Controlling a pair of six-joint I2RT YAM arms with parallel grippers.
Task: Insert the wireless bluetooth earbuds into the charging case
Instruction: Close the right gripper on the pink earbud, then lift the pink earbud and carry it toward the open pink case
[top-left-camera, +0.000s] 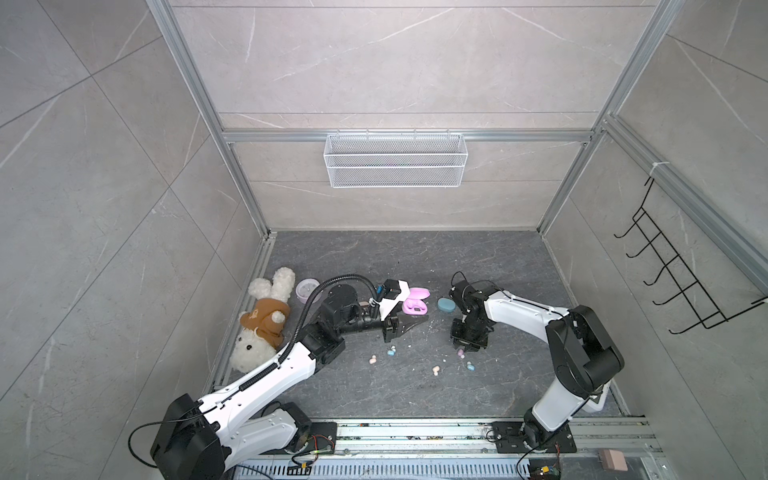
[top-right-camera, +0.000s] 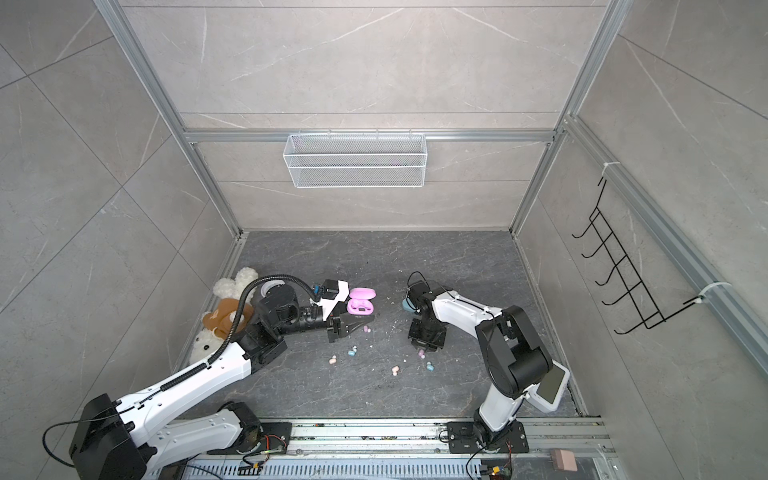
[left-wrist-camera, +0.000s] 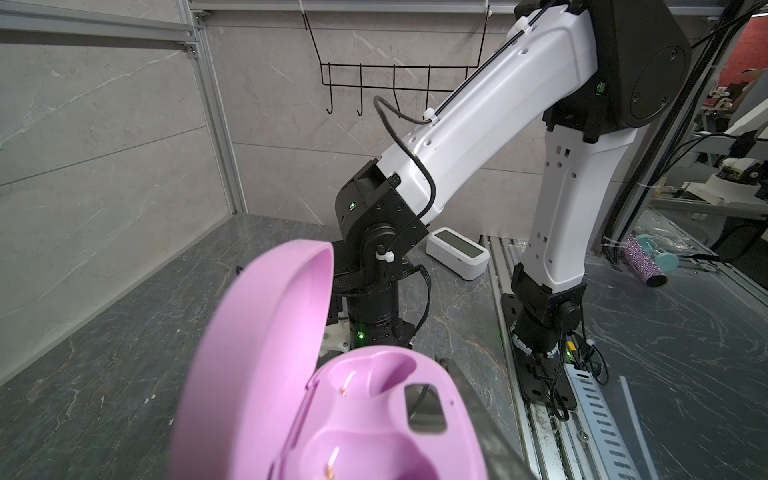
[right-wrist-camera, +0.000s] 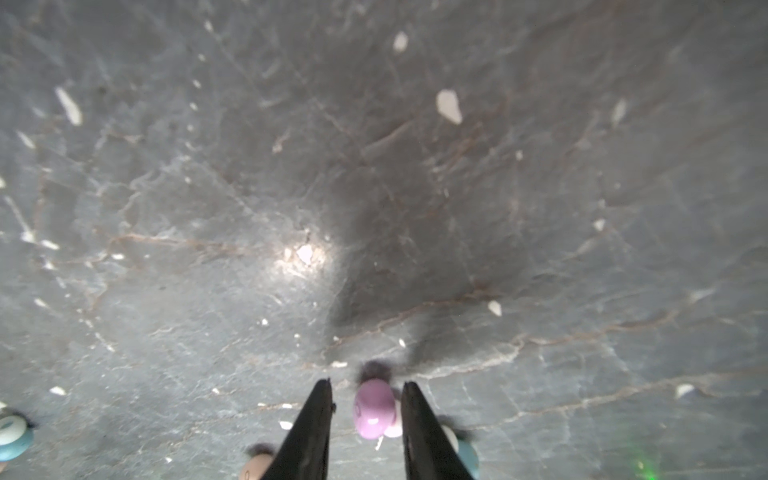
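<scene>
Pale grey marble-look walls (top-left-camera: 395, 62) with thin white veins, set in an aluminium frame (top-left-camera: 374, 136), stand on three sides of a dark grey, stone-patterned table (top-left-camera: 415, 257). A white wire basket (top-left-camera: 395, 160) hangs on the wall above the table's far edge. A black hook rack (top-left-camera: 681, 282) hangs above its right edge. White specks (right-wrist-camera: 449, 107) dot the table. A metal rail (top-left-camera: 415, 432) runs along its near edge. The light is even.

A plush toy (top-left-camera: 262, 322) in brown lies by the left wall (top-left-camera: 104, 208). A mesh basket (top-left-camera: 395, 160) hangs on the back wall (top-left-camera: 395, 75), a hook rack (top-left-camera: 681, 274) at right.
</scene>
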